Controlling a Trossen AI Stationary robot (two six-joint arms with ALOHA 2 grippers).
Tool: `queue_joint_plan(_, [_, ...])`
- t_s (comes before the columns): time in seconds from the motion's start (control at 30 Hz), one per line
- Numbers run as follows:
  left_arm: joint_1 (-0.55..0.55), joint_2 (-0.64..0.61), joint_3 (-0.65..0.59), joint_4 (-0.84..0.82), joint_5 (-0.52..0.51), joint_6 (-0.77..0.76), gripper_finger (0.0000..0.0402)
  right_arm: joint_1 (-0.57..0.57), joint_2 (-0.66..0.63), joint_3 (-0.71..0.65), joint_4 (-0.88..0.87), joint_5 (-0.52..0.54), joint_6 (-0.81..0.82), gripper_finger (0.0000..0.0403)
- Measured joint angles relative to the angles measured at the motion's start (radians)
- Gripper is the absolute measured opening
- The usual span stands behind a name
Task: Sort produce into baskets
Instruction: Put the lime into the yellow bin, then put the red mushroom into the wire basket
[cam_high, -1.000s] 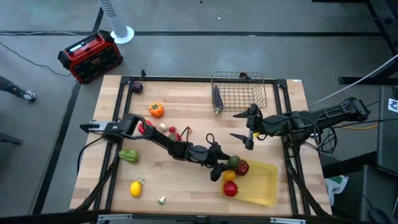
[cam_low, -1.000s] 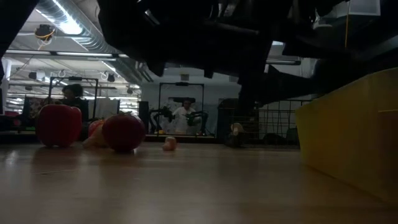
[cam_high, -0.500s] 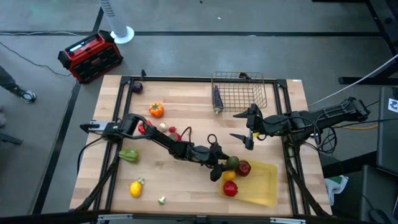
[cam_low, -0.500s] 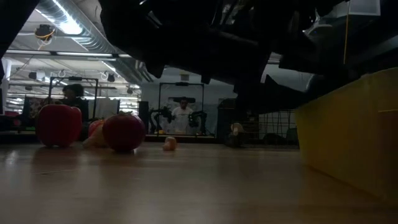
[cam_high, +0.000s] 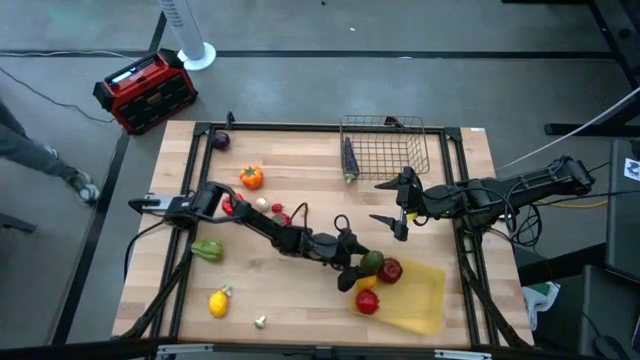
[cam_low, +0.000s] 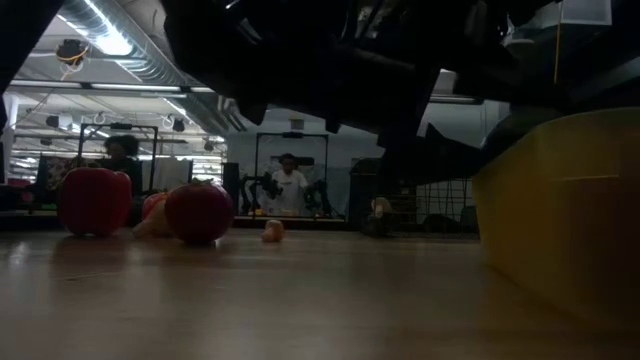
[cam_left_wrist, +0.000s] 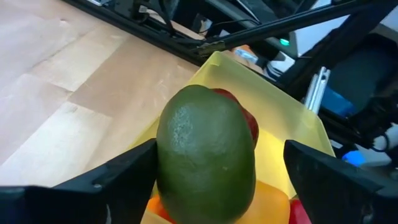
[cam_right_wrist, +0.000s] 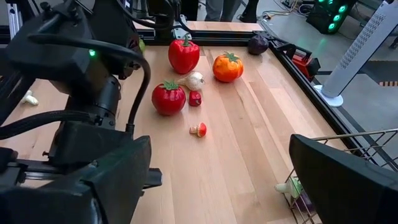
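A dark green fruit (cam_left_wrist: 205, 154) sits between the fingers of the left gripper (cam_high: 362, 271), which is open at the near-left corner of the yellow tray (cam_high: 425, 300). In the left wrist view the fruit is by the left of the two dark fingers, with the tray's rim right behind it. Inside the tray lie a red apple (cam_high: 390, 269), a second red fruit (cam_high: 367, 302) and a small orange-yellow piece (cam_high: 367, 284), all crowded at the same end as the gripper.

The wire basket (cam_high: 384, 147) stands at the far edge of the table (cam_high: 300, 310), with a purple eggplant (cam_high: 349, 154) against its left side. The right gripper (cam_high: 397, 205) hangs just in front of the basket, fingers spread wide and empty.

Still loose on the left half of the table are an orange pepper (cam_high: 251, 177), a green pepper (cam_high: 207, 249), a lemon (cam_high: 218, 302), a small pale piece (cam_high: 260, 322) and a dark purple fruit (cam_high: 221, 140) in the far corner. The right wrist view separates the cluster beside the left arm: a red pepper (cam_right_wrist: 184, 55), a tomato (cam_right_wrist: 168, 98) and a tiny mushroom (cam_right_wrist: 199, 129).

A red-and-black box (cam_high: 145, 91) sits on the floor beyond the table; no writing on it can be read.
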Motion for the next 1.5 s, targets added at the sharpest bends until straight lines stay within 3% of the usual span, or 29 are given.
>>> queue_joint_plan(0.2, [0.018, -0.004, 0.0, 0.01, 0.081, -0.007, 0.0339, 0.0, 0.0, 0.001, 0.0, 0.0, 0.0, 0.0376])
queue_joint_plan(0.8, [0.069, -0.09, -0.002, -0.063, 0.094, 0.076, 0.0339, 0.0, 0.0, 0.001, -0.001, 0.0, 0.0, 0.0376])
queue_joint_plan(1.23, [0.157, -0.322, -0.002, -0.543, 0.101, 0.204, 0.0339, 0.0, 0.0, 0.001, -0.006, 0.0, 0.002, 0.0376])
queue_joint_plan(1.5, [0.184, -0.46, -0.002, -0.823, 0.08, 0.202, 0.0339, 0.0, 0.0, 0.001, -0.009, 0.0, 0.002, 0.0376])
